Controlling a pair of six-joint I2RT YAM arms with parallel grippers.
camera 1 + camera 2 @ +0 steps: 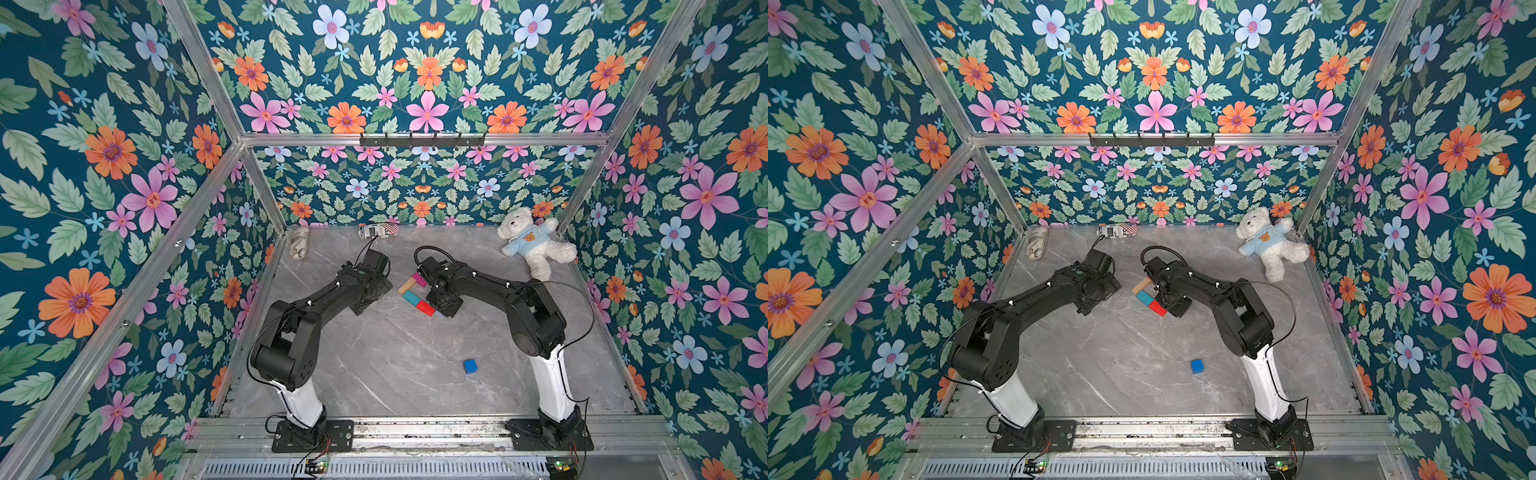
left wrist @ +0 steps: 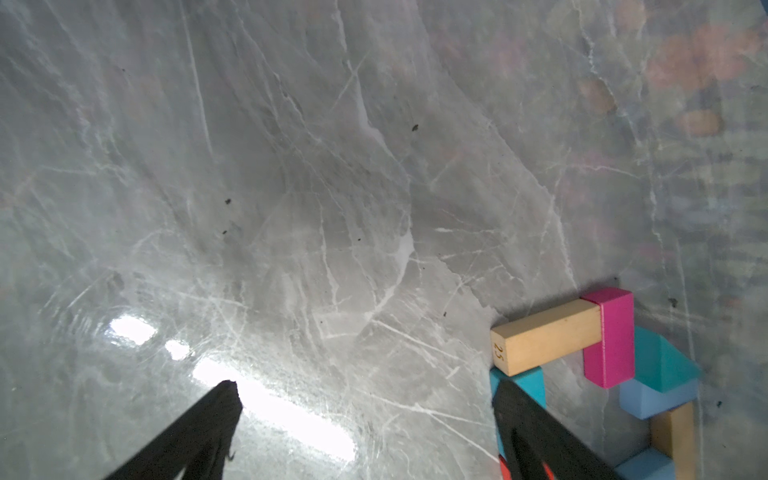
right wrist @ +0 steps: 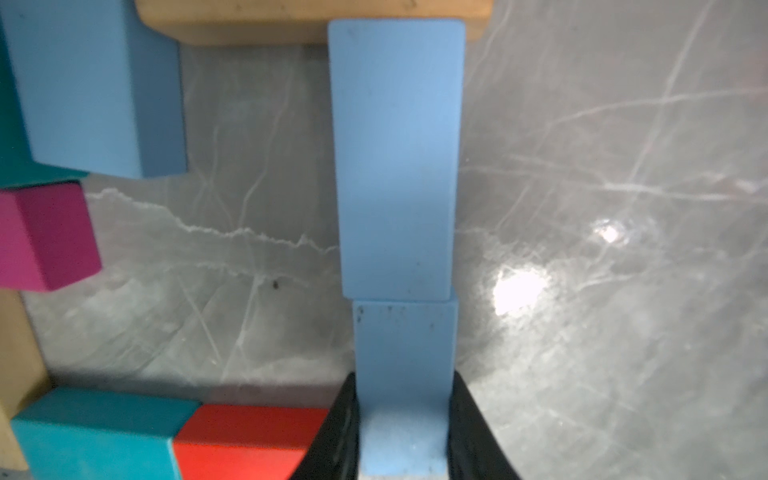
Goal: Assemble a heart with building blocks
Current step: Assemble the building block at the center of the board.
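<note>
We see both arms rising from their bases, elbows bent, leaning inward to the middle of the table (image 1: 374, 365). The right arm (image 1: 498, 286) pitches its wrist down over the unfinished heart (image 1: 409, 286). The right gripper (image 3: 403, 378) presses its fingers against both sides of a light blue block (image 3: 405, 353) lying in the outline. The left arm (image 1: 324, 297) hangs just beside the heart, with the left gripper (image 2: 368, 386) spread wide above the table. 1 dark blue cube (image 1: 470, 366) sits well apart, nearer the bases.

Cube (image 1: 470, 366) well before heart (image 1: 412, 296)
</note>
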